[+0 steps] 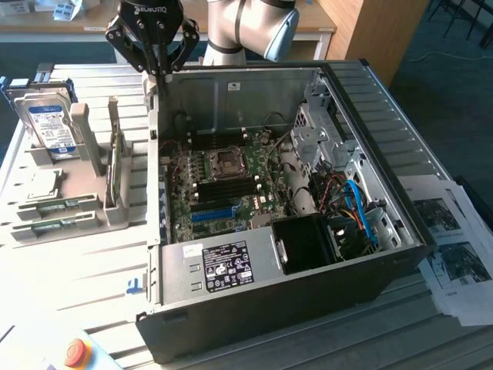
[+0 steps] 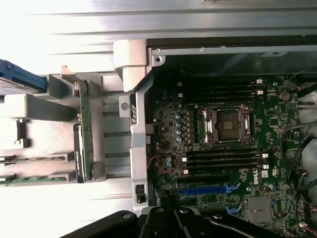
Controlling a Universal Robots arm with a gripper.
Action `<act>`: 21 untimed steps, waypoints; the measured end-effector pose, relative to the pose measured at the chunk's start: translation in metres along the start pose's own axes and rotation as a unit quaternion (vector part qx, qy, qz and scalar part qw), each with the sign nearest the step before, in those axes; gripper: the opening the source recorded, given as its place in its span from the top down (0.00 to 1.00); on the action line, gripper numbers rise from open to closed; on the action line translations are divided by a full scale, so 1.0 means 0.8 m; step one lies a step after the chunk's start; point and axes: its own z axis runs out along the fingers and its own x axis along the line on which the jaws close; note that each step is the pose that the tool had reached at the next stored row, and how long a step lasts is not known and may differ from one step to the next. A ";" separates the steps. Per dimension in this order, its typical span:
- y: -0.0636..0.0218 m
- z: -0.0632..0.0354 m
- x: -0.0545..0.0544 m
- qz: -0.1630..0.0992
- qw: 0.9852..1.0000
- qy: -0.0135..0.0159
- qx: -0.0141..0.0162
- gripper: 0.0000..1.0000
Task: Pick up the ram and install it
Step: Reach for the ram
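Claw (image 1: 156, 71) is pinched together with nothing in it, up over the case (image 1: 254, 85) wall. Ram (image 1: 114, 163) sits on edge in the gray rack (image 1: 86, 145), and the motherboard (image 1: 223, 189) is inside the case.

Dark blue carpet (image 1: 454, 77), wooden cabinet (image 1: 377, 31), pale slatted table (image 1: 400, 331), bright glare across it.
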 end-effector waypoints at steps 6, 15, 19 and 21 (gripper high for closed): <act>-0.001 0.000 0.015 0.000 1.000 0.000 0.000 0.90; -0.003 0.000 0.036 0.000 1.000 0.000 0.000 0.90; -0.004 -0.001 0.048 0.000 1.000 0.000 0.000 0.90; -0.004 -0.001 0.055 0.000 1.000 0.000 0.000 0.90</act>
